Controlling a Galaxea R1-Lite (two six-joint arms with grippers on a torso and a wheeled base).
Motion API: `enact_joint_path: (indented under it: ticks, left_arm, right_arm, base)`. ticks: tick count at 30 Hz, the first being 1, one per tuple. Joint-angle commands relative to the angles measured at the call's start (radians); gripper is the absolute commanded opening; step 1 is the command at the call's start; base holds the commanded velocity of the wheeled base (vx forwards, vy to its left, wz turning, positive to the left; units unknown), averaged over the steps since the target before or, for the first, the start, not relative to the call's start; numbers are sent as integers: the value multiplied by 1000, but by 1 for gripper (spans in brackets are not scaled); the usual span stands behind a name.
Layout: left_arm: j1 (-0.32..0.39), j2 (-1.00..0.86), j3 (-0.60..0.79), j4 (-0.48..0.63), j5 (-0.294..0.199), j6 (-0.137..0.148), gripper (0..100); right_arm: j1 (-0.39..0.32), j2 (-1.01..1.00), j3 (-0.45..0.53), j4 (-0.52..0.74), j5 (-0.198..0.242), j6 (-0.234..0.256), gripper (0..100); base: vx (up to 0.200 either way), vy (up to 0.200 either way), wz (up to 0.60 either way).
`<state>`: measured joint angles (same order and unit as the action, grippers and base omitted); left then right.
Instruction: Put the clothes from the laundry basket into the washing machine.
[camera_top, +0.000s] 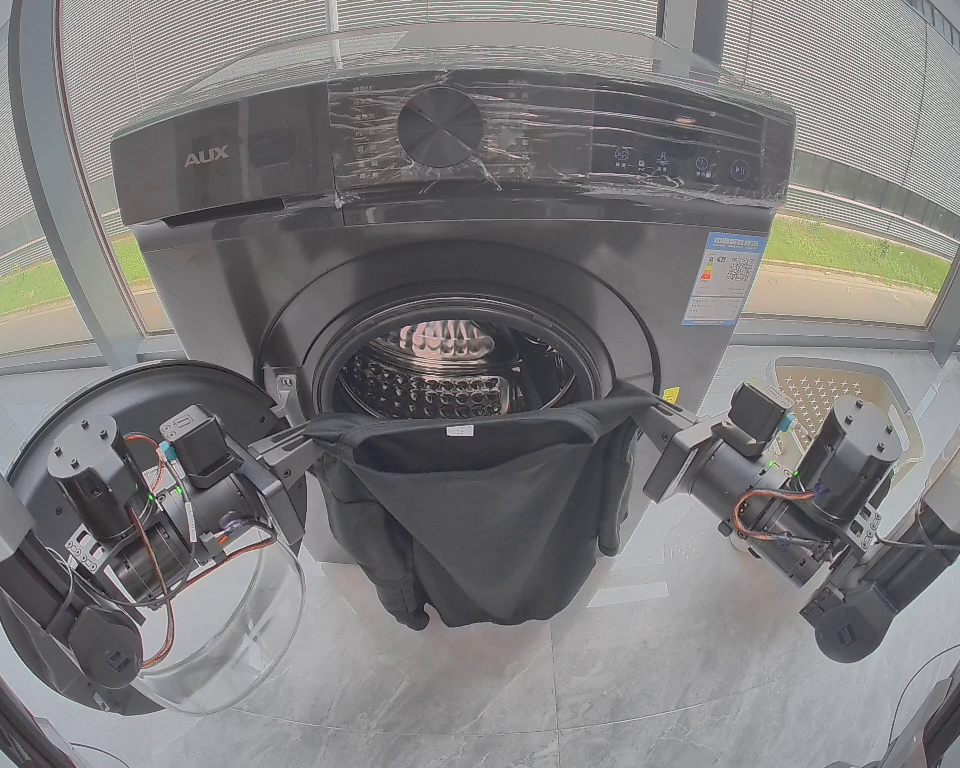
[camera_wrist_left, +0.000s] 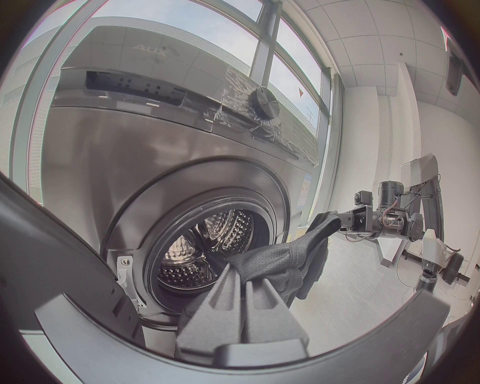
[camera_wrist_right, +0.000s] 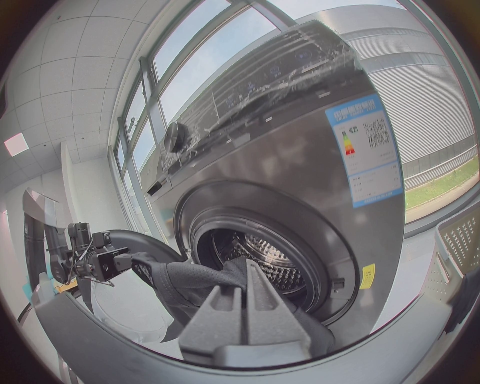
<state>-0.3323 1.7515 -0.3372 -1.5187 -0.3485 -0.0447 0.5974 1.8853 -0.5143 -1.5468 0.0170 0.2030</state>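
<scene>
A black garment (camera_top: 480, 510) hangs stretched between my two grippers in front of the washing machine (camera_top: 450, 200), whose drum (camera_top: 445, 375) stands open. My left gripper (camera_top: 305, 445) is shut on the garment's left edge, and my right gripper (camera_top: 650, 410) is shut on its right edge. The cloth's top edge lies level with the lower rim of the drum opening. The left wrist view has the shut fingers (camera_wrist_left: 245, 300) pinching the garment (camera_wrist_left: 285, 260). In the right wrist view the fingers (camera_wrist_right: 245, 300) clamp the cloth (camera_wrist_right: 195, 280) the same way. The laundry basket (camera_top: 840, 385) stands at the right.
The machine's round door (camera_top: 150, 540) is swung open to the left, beside my left arm. The pale basket sits on the tiled floor (camera_top: 620, 680) behind my right arm. Windows run behind the machine.
</scene>
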Motion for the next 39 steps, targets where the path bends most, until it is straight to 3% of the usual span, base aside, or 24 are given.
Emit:
enact_joint_path:
  ticks: [1,16,19,22,39]
  left_arm:
    - [3,-35,-3,0,0,-4,0]
    - [3,-58,-17,0,-4,-15,0]
    - [-5,-61,-26,0,-3,-50,0]
    - [-8,-73,-26,0,0,-70,0]
    - [-2,-75,-23,0,-1,-70,0]
  right_arm:
    - [7,-26,-38,1,-28,0,0]
    - [19,-78,-104,13,-45,0,0]
    - [28,-77,-119,14,-77,0,0]
    - [31,-77,-119,16,-80,0,0]
    - [35,-69,-98,13,-80,0,0]
  base:
    - [0,0,0]
    - [0,0,0]
    - [0,0,0]
    - [0,0,0]
    - [0,0,0]
